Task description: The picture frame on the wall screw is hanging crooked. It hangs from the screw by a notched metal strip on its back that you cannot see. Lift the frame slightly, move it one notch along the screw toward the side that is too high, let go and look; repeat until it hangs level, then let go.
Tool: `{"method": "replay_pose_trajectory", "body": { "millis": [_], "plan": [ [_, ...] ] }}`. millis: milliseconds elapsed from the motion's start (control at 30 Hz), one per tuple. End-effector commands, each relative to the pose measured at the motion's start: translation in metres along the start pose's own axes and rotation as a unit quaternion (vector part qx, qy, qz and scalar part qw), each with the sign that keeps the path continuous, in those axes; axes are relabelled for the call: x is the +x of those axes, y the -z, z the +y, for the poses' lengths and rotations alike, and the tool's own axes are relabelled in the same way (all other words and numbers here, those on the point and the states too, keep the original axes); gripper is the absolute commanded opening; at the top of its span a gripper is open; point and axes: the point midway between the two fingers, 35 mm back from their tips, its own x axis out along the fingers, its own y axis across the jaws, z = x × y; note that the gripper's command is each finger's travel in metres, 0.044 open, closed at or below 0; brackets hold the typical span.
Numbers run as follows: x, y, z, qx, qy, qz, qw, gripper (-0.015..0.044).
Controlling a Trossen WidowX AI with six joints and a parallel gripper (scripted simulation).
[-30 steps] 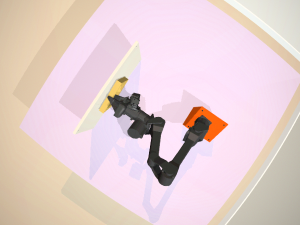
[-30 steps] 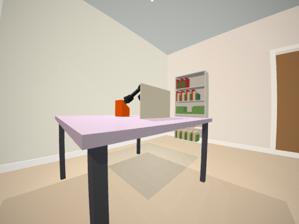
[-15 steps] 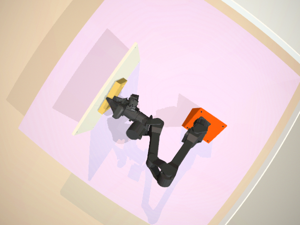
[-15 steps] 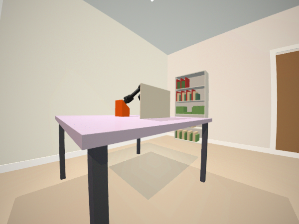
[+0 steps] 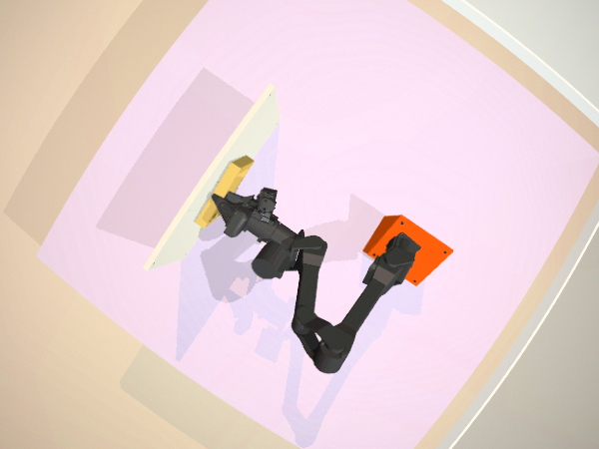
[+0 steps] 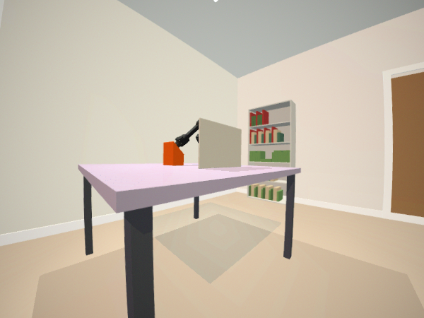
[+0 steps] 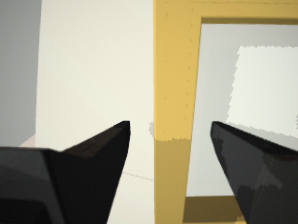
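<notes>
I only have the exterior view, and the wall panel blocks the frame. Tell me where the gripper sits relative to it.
Observer: In the wrist view the gripper straddles one side bar of the yellow frame, one finger outside the frame and one over its inner area.
Operator: Report whether it is gripping.
Observer: No, it is open. A gap shows between the bar and each finger, so nothing is clamped.

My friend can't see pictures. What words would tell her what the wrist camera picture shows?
Two dark gripper fingers point at a yellow picture frame on a pale wall panel, standing apart on either side of one frame bar without gripping it. Inside the frame is a grey picture area with a lighter patch.
</notes>
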Motion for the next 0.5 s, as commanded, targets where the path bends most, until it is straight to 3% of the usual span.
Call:
{"method": "replay_pose_trajectory", "body": {
  "millis": [0, 467],
  "plan": [
    [0.0006, 0.001, -0.0003, -0.002, 0.001, 0.002, 1.0, 0.026],
    [0.0006, 0.001, -0.0003, -0.002, 0.001, 0.002, 1.0, 0.018]
  ]
}}
